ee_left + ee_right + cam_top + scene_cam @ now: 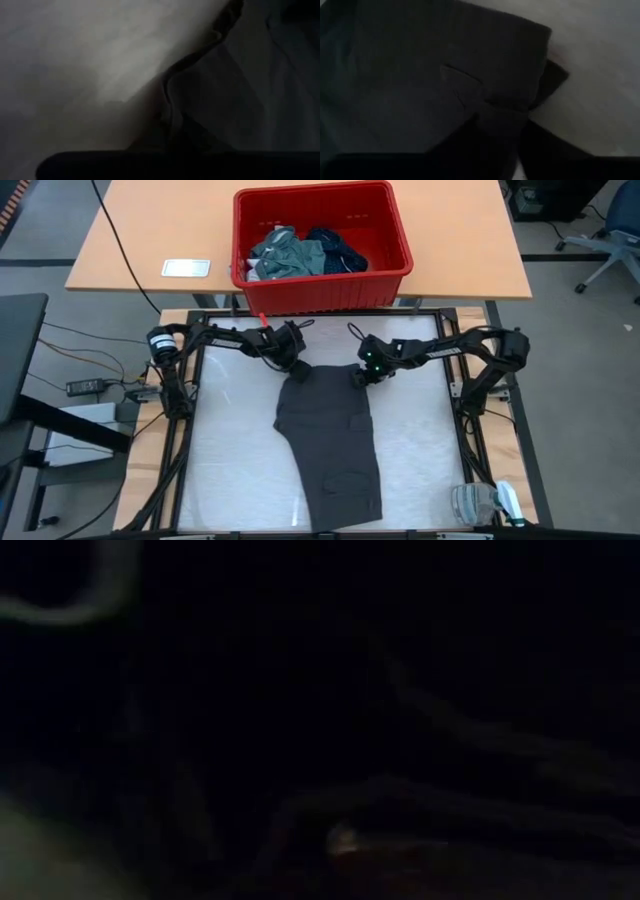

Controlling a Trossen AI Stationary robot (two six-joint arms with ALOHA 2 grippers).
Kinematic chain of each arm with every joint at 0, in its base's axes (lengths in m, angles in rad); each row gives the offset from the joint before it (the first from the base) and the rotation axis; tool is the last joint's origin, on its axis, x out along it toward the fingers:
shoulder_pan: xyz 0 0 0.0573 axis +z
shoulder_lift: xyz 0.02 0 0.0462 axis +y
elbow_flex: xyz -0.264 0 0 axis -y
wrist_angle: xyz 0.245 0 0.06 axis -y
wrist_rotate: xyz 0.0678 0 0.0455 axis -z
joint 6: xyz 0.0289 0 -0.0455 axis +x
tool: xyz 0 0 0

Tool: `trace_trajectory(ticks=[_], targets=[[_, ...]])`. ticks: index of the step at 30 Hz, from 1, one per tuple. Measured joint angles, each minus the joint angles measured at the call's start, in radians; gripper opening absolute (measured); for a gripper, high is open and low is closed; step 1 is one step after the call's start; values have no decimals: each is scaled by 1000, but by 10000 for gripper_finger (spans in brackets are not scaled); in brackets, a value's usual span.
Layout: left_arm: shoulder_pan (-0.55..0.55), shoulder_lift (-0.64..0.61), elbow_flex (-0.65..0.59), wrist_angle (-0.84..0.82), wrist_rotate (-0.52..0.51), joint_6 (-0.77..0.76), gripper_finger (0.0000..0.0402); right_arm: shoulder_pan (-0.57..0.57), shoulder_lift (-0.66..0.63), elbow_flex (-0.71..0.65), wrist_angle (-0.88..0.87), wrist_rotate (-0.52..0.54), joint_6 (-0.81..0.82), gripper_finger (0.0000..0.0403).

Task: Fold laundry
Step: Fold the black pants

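From above, the charcoal grey cloth garment [330, 442], long and folded lengthwise, lies flat on the pale table mat [230, 450], running from between the two grippers away toward the table's near edge. The left gripper [297, 370] sits on its upper left corner, fingers pressed together, seemingly pinching that corner. The right gripper [362, 372] sits on the opposite upper corner; whether its fingers have fully closed cannot be told from here. Holding both ends of the same short edge would let the arms carry that edge down over the rest in one even fold. Beyond both grippers, the red plastic basket [322, 290] holds the other laundry, a teal-green shirt [287, 255] and a navy piece [338, 248], kept out of the working area.

The low view is almost entirely dark, likely blocked by cloth close to the lens, and shows nothing usable.

The left wrist view shows a bunched grey cloth edge [200, 95] right ahead of the fingers, with bare mat beside it.

The right wrist view shows the garment's corner [510, 107] puckered directly in front of the gripper, consistent with a pinch there.
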Motion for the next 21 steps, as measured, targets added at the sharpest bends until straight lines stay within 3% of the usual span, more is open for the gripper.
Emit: trace_trajectory(ticks=[2,3,8,14,21], targets=[[5,1,-1,15,25,14,16,-18,6,0,16,-34,-43,29],[9,1,2,16,45,16,15,-30,6,0,21,-57,-65,21],[59,-60,28,2,114,19,14,-84,-64,-3,4,-92,-106,21],[143,-235,136,-65,107,90,14,-128,-302,-2,38,44,-188,21],[158,-394,499,-304,103,264,14,-105,-588,115,53,243,-484,20]])
